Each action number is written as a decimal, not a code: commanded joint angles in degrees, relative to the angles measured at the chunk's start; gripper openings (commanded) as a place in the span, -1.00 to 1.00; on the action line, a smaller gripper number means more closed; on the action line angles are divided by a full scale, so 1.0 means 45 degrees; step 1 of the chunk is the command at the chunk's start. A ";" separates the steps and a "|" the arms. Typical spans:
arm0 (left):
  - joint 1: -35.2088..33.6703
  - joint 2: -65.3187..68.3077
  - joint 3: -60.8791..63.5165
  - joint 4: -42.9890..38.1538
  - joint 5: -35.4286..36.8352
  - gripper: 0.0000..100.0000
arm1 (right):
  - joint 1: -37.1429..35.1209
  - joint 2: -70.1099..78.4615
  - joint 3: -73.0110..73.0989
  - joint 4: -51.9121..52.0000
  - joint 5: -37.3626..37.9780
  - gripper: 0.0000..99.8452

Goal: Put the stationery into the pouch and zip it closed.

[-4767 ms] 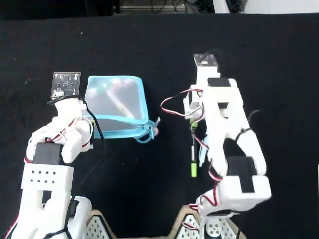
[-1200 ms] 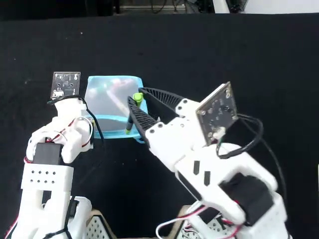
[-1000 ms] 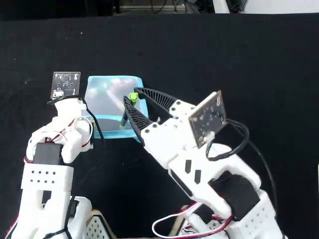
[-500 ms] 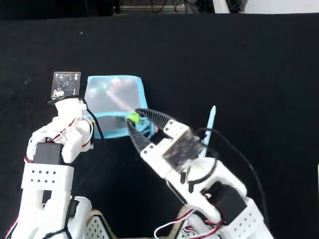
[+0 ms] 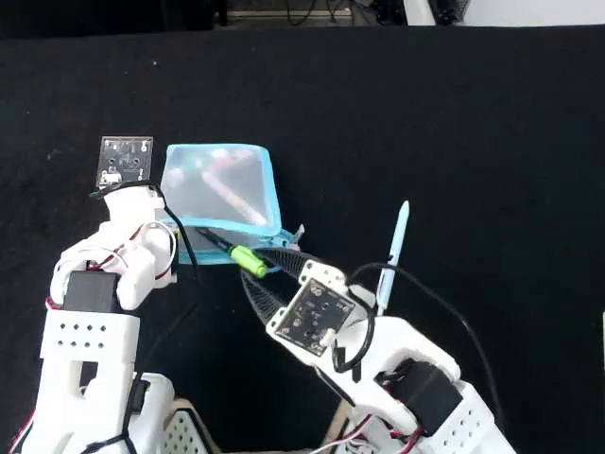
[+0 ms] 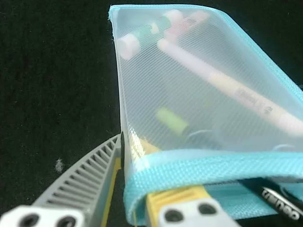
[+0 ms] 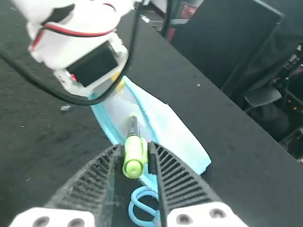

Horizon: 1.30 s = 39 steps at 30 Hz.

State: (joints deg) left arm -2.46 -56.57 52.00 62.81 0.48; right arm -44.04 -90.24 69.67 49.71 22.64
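Right wrist view: my right gripper (image 7: 135,145) clamps the light-looking, stiff pen (image 7: 133,161) at its cap; left gripper (image 6: 125,142) pinches the floppy pouch (image 6: 199,94).

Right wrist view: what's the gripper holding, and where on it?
The right gripper holds the green-capped pen by its green cap end, with the far end already inside the pouch.
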 commanded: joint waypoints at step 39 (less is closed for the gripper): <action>-0.0147 0.0059 -0.0068 0.0117 0.0059 -0.94 | 0.9827 1.0325 -0.7492 0.3927 -0.3575 -0.71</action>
State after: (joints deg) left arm -2.46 -56.57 52.00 62.81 0.48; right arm -5.10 -53.05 41.80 67.65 10.68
